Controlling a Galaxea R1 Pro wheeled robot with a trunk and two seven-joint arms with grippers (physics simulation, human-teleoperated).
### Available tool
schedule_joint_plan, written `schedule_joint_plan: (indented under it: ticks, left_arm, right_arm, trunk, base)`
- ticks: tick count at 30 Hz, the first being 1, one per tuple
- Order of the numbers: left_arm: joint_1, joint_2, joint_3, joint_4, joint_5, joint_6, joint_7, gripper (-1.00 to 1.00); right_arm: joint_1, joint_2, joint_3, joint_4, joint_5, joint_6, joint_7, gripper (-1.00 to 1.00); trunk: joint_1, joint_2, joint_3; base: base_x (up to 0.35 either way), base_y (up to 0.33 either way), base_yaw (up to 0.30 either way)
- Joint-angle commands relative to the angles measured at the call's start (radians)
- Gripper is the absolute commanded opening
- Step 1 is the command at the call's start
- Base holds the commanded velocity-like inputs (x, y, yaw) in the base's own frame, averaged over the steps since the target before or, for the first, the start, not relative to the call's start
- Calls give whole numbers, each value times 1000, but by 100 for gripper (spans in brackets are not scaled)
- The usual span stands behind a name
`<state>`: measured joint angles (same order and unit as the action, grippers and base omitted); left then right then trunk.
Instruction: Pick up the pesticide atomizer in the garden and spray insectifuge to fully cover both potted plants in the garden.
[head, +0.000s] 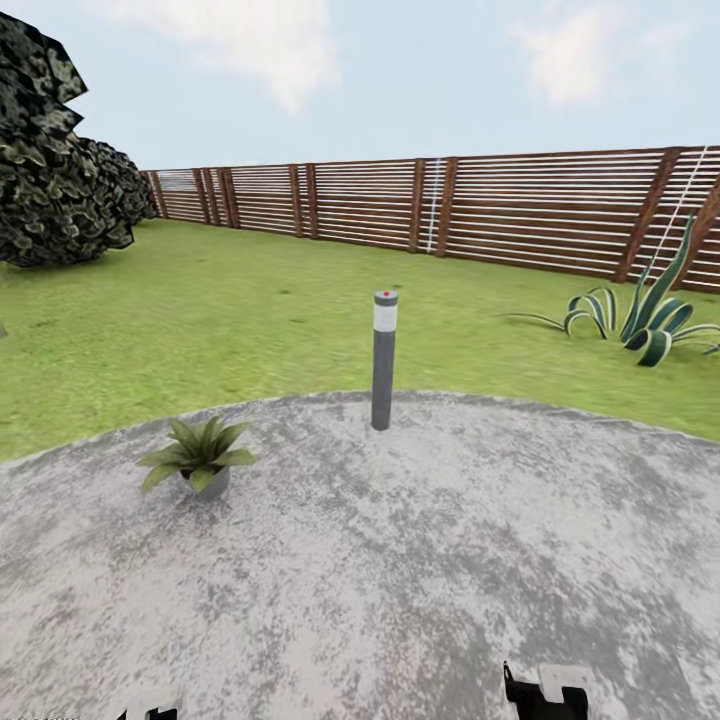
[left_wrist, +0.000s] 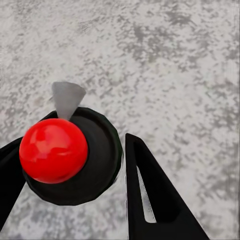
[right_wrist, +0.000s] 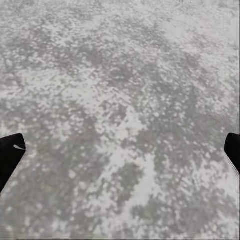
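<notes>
The left gripper (left_wrist: 75, 165) is showing two black fingers (left_wrist: 150, 195), flat and wedge-shaped, widening toward the camera. One finger is carrying a long narrow slot with a pale grey inner edge. The right gripper (right_wrist: 120, 152) is showing two black fingertips (right_wrist: 10, 155) with rounded corners, one bearing a small light glint. In the head view the right gripper (head: 545, 695) is appearing as a blocky black body with a pale grey panel behind it, and the left gripper (head: 150, 713) as small black tips.

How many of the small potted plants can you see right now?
1. A potted plant sits on the round stone paving, left of the grey post lamp. The second one may be outside the head view.
</notes>
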<state>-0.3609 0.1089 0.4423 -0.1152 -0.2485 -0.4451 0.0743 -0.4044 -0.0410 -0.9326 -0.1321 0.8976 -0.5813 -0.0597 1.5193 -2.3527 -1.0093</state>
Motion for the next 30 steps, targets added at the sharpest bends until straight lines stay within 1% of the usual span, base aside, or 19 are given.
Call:
schedule_joint_plan:
  ticks: [1,10,17,20,24,30]
  left_arm:
    - [-1,0,3,2,-11,-3,7,-100]
    - [-1,0,3,2,-11,-3,7,-100]
    - [-1,1,3,2,-9,-3,7,-100]
    - [-1,1,3,2,-9,-3,7,-100]
    - [-1,2,3,2,-9,-2,7,-100]
    - [-1,1,3,2,-9,-3,7,-100]
  right_arm:
    - [-1,0,-5,2,11,-3,-6,100]
    - [-1,0,-5,2,11,-3,-6,100]
    - [-1,0,-4,2,14,-3,-4,100]
    - [-1,2,-3,3,13,-3,-5,100]
    - [-1,3,-3,3,12,-3,-6,100]
    - [-1,3,-3,3,12,-3,-6,100]
  trunk:
    - [0,0,-1]
    - [0,0,-1]
    - [0,0,-1]
    - [0,0,-1]
    - [0,0,-1]
    - [0,0,-1]
  base:
    - [221,-207,277]
    - [205,-219,276]
    - [180,-231,27]
    - [176,-208,181]
    - [148,-97,268]
    - [19,-8,278]
